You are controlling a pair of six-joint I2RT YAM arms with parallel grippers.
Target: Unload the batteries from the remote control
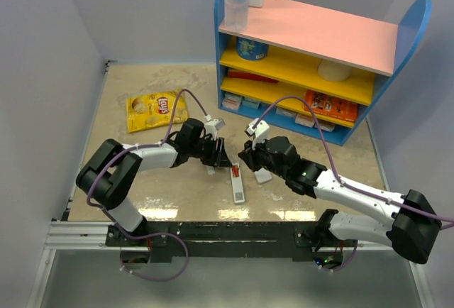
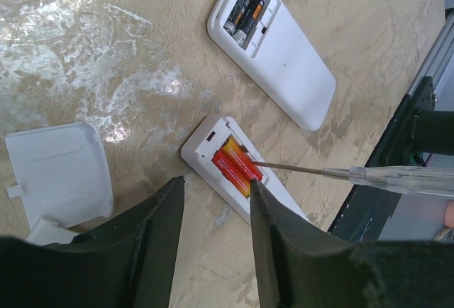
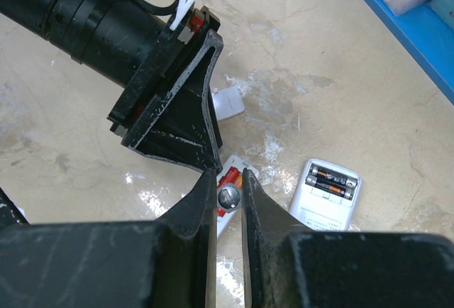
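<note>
Top external view: a big tan desk [image 1: 142,187] has a blue shelf [image 1: 319,45] at the back, well behind the remote control [image 1: 239,189]. A yellow chip bag [image 1: 152,109] lies far back and to the left of the remote control. Both arms reach in over the remote control. It lies flat on the desk, back side up, with its slot open. A wider white device [image 2: 291,67] lies near it, also open at the back. A white cover [image 2: 64,173] lies near its other side. The left claw [image 2: 216,187] hangs just above the remote control, fingers apart, with nothing in it. The right claw [image 3: 228,177] squeezes a thin screwdriver [image 2: 397,178]. Its tip touches the batteries [image 2: 234,167], two red-orange ones side by side in the slot.
</note>
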